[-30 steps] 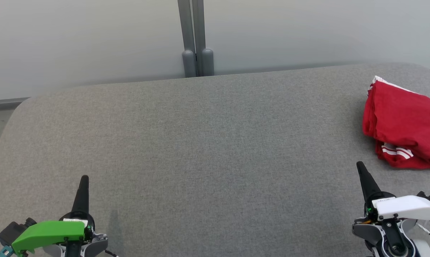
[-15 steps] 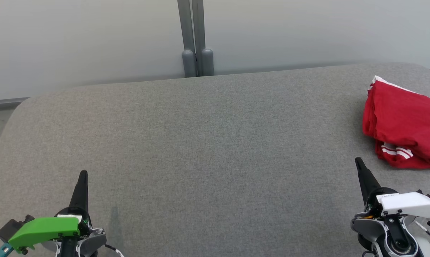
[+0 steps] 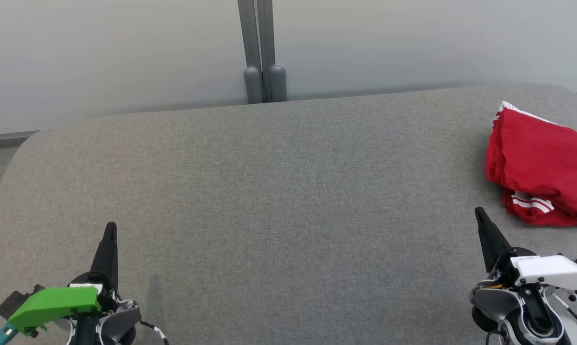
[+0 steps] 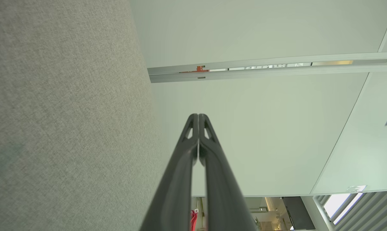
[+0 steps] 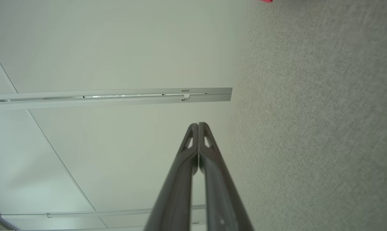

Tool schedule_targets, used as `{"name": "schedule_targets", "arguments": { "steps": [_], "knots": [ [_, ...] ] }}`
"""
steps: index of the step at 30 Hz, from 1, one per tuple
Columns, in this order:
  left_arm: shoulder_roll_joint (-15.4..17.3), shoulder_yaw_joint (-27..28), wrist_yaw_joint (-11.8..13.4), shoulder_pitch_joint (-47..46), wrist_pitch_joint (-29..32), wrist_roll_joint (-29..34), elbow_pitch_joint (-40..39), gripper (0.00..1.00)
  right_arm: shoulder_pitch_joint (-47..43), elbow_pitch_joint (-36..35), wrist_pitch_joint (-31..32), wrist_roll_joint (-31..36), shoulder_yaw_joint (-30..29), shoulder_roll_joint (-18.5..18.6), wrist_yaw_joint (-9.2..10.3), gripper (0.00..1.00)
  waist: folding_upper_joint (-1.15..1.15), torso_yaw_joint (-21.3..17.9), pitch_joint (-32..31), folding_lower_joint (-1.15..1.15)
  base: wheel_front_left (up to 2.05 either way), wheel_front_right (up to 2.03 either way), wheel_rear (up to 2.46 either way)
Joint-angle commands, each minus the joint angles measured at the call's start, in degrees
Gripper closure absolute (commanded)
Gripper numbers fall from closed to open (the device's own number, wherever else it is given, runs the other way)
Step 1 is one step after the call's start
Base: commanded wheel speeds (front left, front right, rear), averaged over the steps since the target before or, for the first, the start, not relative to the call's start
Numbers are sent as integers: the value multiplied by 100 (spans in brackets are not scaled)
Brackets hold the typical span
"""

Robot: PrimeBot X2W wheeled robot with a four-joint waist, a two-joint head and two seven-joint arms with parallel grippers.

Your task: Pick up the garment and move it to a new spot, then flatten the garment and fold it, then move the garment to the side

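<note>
Counter [image 3: 288, 191]: grey woven fabric top with rounded far corners, spreading ahead of both tools and between them. Wall [image 3: 125, 57]: pale matt panels beyond the counter's far edge, well ahead of both tools. Garment [image 3: 542, 163]: red cloth with white stripes at one hem, lying folded in a loose, rumpled bundle on the counter, ahead of the right tool and to its outer side, near it but apart, well away from the left tool; its far side is cut off by the head view's edge. In the right wrist view a red sliver of it [image 5: 265, 1] shows at the top edge. Post [image 3: 262, 57]: grey double upright against the wall, ahead of the tools and roughly midway between them. Left tool [image 3: 110, 229]: low over the near left part of the counter, fingers pointing away from the robot, wrist under a green cover [image 3: 53, 304]; in its wrist view [image 4: 198, 117] the two dark fingers press tip to tip, clenched on nothing. Right tool [image 3: 480, 213]: low over the near right part, fingers leaning slightly inward, wrist under a white cover [image 3: 551, 270]; in its wrist view [image 5: 198, 125] the fingers likewise meet, clenched and empty.
</note>
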State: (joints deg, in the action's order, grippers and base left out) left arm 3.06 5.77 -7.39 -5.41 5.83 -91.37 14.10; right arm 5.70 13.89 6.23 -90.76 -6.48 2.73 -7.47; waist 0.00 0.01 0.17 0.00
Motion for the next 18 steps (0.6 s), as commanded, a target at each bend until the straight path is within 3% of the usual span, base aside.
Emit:
{"name": "schedule_targets", "arguments": {
  "steps": [1,18],
  "knots": [
    [42,34,-18,-126,24,-120,-13,100,80,19,39,-119,-14,27,-4,100,0,0,0,0,0,0,0],
    [28,49,-18,-115,54,-140,-10,100,76,23,53,-179,-12,27,-4,100,0,-1,0,0,0,0,0]
  ]
}}
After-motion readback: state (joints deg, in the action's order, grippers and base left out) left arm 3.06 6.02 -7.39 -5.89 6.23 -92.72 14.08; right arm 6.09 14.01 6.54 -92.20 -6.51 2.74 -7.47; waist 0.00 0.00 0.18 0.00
